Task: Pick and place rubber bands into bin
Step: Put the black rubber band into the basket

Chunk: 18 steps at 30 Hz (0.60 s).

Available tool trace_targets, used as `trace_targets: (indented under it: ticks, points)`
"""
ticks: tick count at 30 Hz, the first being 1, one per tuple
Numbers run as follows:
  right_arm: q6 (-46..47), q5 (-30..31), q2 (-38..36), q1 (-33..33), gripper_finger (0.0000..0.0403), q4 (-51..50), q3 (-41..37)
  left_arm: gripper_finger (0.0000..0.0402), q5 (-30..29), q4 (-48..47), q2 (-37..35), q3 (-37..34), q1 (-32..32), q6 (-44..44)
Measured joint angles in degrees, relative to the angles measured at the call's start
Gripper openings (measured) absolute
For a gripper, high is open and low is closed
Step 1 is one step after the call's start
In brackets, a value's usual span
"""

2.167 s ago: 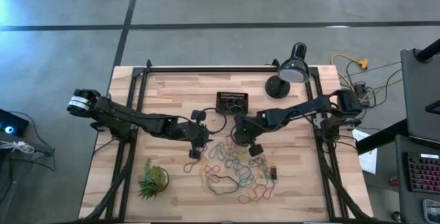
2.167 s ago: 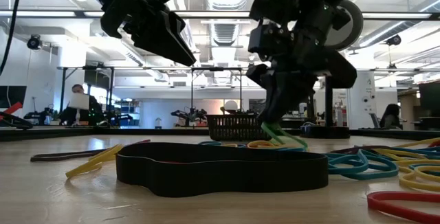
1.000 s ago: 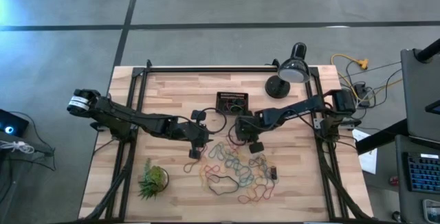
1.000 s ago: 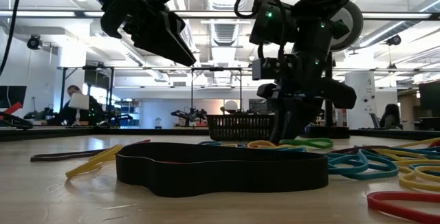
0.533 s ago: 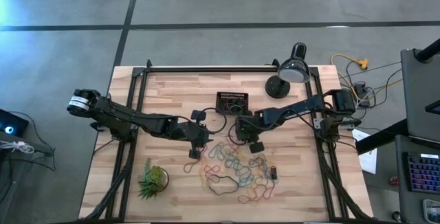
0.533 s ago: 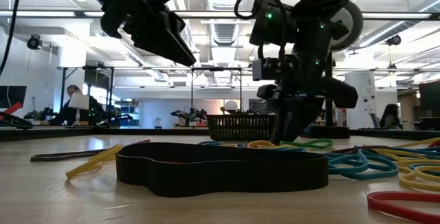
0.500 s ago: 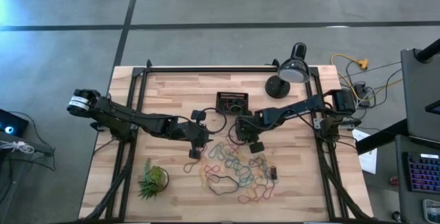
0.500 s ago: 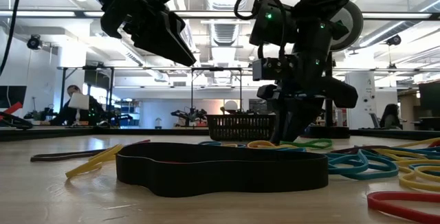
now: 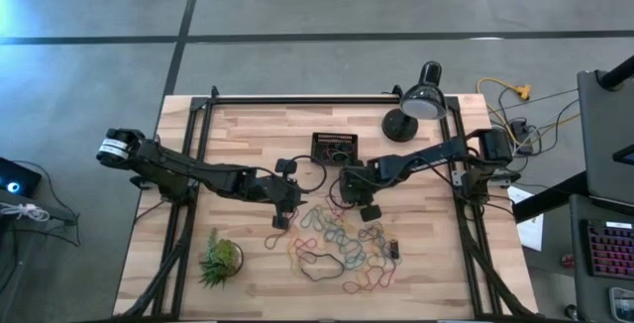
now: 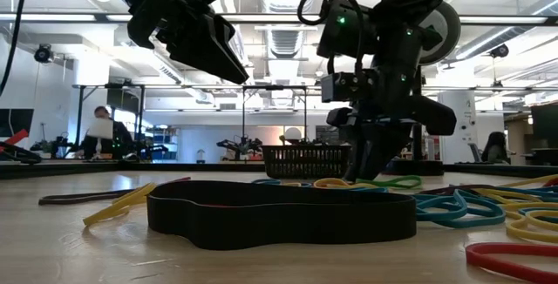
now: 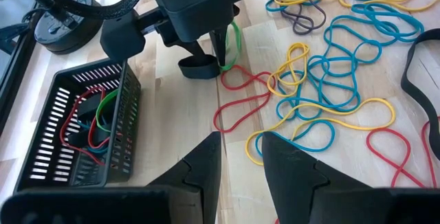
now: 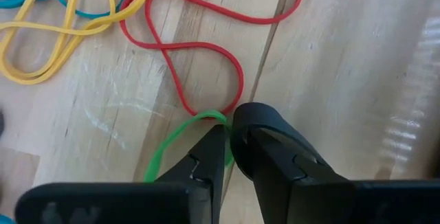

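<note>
Only a few rubber bands (image 11: 89,117) in the bin (image 11: 41,138) so far, at 12 o'clock from the big pile (image 9: 342,244) left on the table (image 9: 248,130). Down at the pile's 12 o'clock edge, right gripper (image 12: 230,141) nearly shut, its fingers loosely around a green band (image 12: 175,145) beside a red band (image 12: 206,66). Left gripper (image 11: 240,155) waiting at about 9 o'clock from the pile, fingers a little apart, holding nothing.

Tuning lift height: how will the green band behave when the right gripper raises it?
Probably floppy: the green band is a thin loop lying limp in the right gripper, so it should dangle. It touches a red band at the fingertips, which might snag and drag along.
</note>
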Motion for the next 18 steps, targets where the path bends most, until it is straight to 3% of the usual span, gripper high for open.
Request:
trace_targets:
  ticks: [18]
  points:
    - [0.0,-0.1,-1.1,0.0,0.0058,-0.3,0.2,0.0091,0.0,0.0,0.0,0.0,0.0,0.1]
